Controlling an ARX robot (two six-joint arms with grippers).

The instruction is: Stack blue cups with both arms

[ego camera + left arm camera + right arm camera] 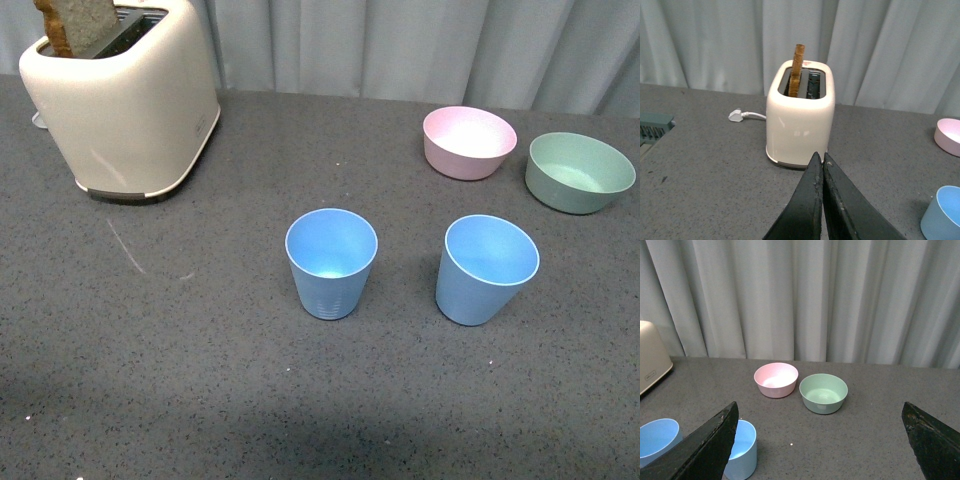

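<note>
Two light blue cups stand upright on the grey table in the front view, one in the middle [331, 262] and one to its right [485, 268], apart from each other. No arm shows in the front view. In the left wrist view my left gripper [821, 159] is shut and empty, its fingertips pointing toward the toaster; part of one blue cup [943, 215] shows at the frame's edge. In the right wrist view my right gripper [820, 412] is open wide and empty, with both blue cups [742, 449] [657, 439] beside one finger [707, 447].
A cream toaster [125, 100] holding a slice of bread [78, 22] stands at the back left, its plug [737, 116] lying on the table. A pink bowl [468, 141] and a green bowl [578, 171] sit at the back right. Grey curtains hang behind the table.
</note>
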